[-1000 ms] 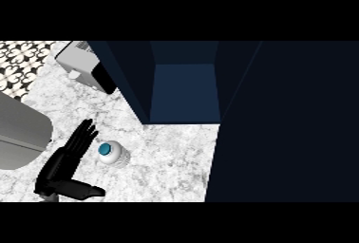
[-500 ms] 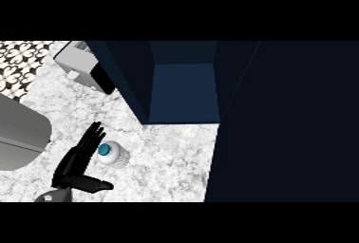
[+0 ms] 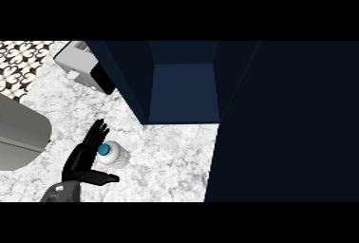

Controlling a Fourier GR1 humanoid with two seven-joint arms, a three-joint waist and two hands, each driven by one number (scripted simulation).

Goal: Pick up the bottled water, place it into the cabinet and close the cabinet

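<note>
The bottled water stands upright on the marble counter, seen from above as a pale round body with a blue cap. My left hand is open right beside it on its left, fingers straight and pointing up the view, thumb stretched out below the bottle. The fingers lie along the bottle's side; I cannot tell if they touch it. The dark blue cabinet stands open behind, its door swung out at the right. My right hand is out of sight.
A grey and white appliance sits at the back left against the cabinet's side. A grey rounded object stands at the left edge. Patterned tiles show at the top left.
My left hand has moved right and slightly up toward the bottle, closing the gap beside it. The bottle has stayed in place.
</note>
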